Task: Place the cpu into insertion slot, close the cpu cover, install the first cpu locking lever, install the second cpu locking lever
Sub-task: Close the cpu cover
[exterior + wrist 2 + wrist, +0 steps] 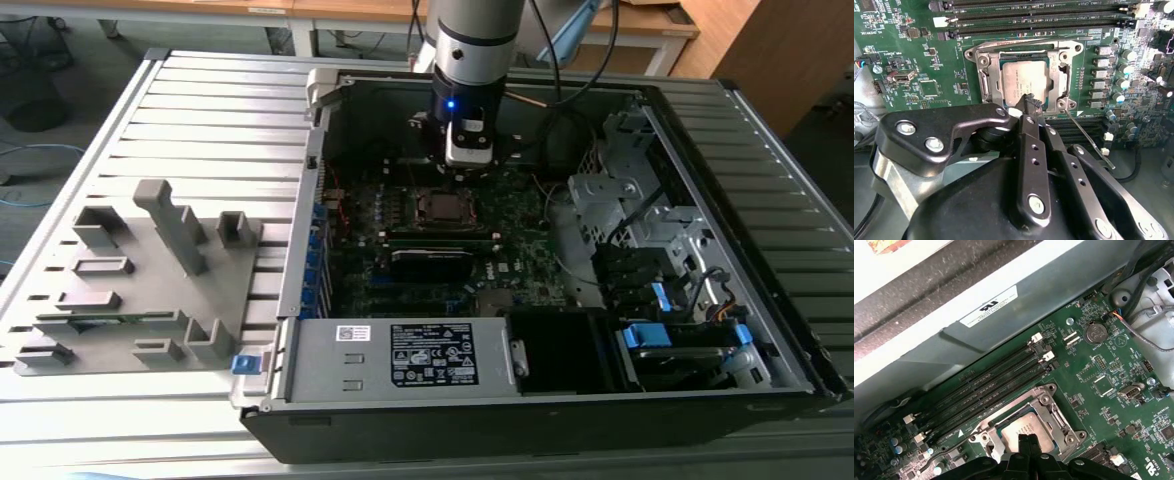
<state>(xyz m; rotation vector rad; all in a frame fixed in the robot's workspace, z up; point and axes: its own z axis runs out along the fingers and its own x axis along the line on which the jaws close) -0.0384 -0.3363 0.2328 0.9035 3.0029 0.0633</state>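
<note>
The gripper point(1029, 101) has its fingers pressed together with nothing visible between them. Its tips are low over the near edge of the insertion slot point(985, 82), at or just above the corner of the cpu point(1021, 80); whether they actually touch cannot be told. In the first wrist view the closed tips point(1026, 439) sit at the same edge of the cpu point(1021, 427).

The cpu lies flat inside the slot, silvery face up, so placing it looks done. The cpu cover point(1024, 54) is down around it, its window framing the chip, so that step also appears finished.

The levers are less settled. One locking lever point(1086, 137), a thin rod, angles away from the socket corner across the circuit board point(929, 60) and is clearly not latched. The other locking lever point(1004, 44) lies close along the far side of the cover, beside the long memory slots point(1029, 22); whether it is hooked is not clear. By my reading at least one lever remains, possibly both.

In the exterior view the gripper point(470, 150) hangs inside the open computer case point(400, 355), just beyond the slot point(441, 207), with the case resting on the slatted tabletop point(200, 110) near a grey parts rack point(147, 270)
</note>
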